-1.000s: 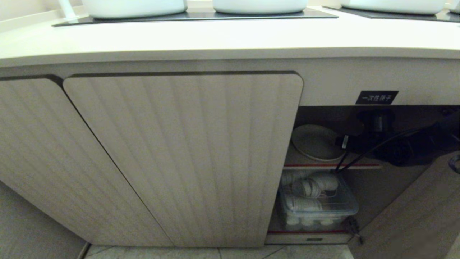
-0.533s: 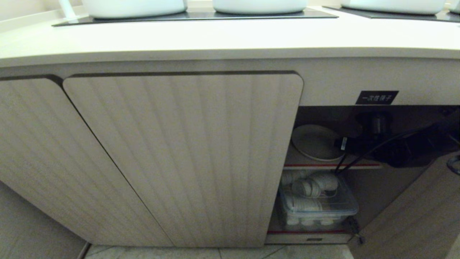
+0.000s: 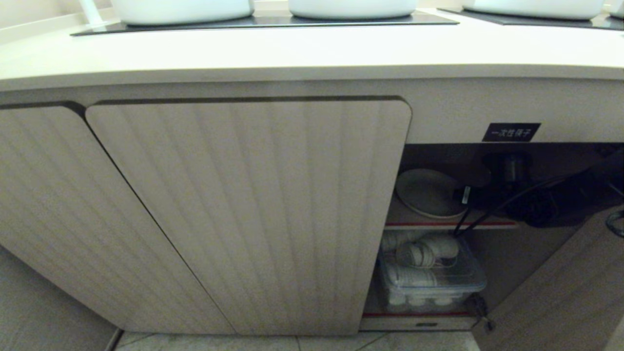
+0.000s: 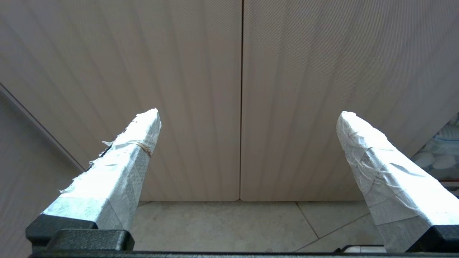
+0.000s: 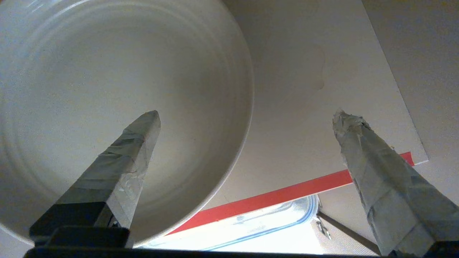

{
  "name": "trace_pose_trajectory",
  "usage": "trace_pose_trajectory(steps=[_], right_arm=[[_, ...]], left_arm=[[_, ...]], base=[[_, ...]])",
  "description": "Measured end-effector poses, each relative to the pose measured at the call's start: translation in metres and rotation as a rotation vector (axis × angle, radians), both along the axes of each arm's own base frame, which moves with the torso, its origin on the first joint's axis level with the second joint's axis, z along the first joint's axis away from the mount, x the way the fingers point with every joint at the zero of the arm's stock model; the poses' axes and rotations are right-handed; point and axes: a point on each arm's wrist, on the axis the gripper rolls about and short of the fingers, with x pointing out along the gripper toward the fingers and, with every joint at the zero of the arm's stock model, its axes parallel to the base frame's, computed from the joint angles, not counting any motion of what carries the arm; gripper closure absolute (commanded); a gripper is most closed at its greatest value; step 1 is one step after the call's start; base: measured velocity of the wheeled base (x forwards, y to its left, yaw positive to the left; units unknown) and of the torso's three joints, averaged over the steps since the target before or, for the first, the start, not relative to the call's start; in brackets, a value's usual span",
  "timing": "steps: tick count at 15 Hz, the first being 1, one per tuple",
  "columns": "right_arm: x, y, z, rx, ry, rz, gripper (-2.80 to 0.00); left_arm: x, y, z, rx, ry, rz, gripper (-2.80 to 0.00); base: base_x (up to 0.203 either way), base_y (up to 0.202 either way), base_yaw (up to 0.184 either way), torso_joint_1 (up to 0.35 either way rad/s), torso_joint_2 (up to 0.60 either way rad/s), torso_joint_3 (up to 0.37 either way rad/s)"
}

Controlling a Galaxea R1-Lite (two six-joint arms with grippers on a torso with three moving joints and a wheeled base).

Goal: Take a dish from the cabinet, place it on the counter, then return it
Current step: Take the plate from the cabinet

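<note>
The cream-white dish [image 3: 426, 192] lies flat on the inner shelf [image 3: 487, 225] of the cabinet [image 3: 253, 209], seen through the open right side. My right gripper [image 5: 247, 114] reaches in from the right, open. One taped finger [image 5: 136, 143] hovers over the dish [image 5: 107, 89], the other over bare shelf, so the dish's rim lies between them, ungripped. In the head view the gripper [image 3: 470, 195] is a dark shape at the dish's right edge. The counter [image 3: 292, 53] runs above. My left gripper [image 4: 249, 111] hangs open before closed ribbed doors, low over the floor.
A clear plastic box [image 3: 431, 278] of white items sits under the red-edged shelf. The swung-open door [image 3: 560, 292] stands at the right. A black label [image 3: 511, 132] is above the opening. White pots [image 3: 180, 9] rest on the black cooktop [image 3: 263, 22].
</note>
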Motion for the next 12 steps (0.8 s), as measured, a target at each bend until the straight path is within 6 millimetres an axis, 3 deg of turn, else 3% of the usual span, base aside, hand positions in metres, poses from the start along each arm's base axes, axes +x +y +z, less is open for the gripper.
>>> trace_pose_trajectory(steps=[12], right_arm=[[0.0033,0.0049,-0.0028,0.003,0.002,0.01,-2.8]], left_arm=[[0.0,0.0,0.0,0.0,0.0,-0.001,-2.8]], base=[[0.0,0.0,0.0,0.0,0.0,0.0]])
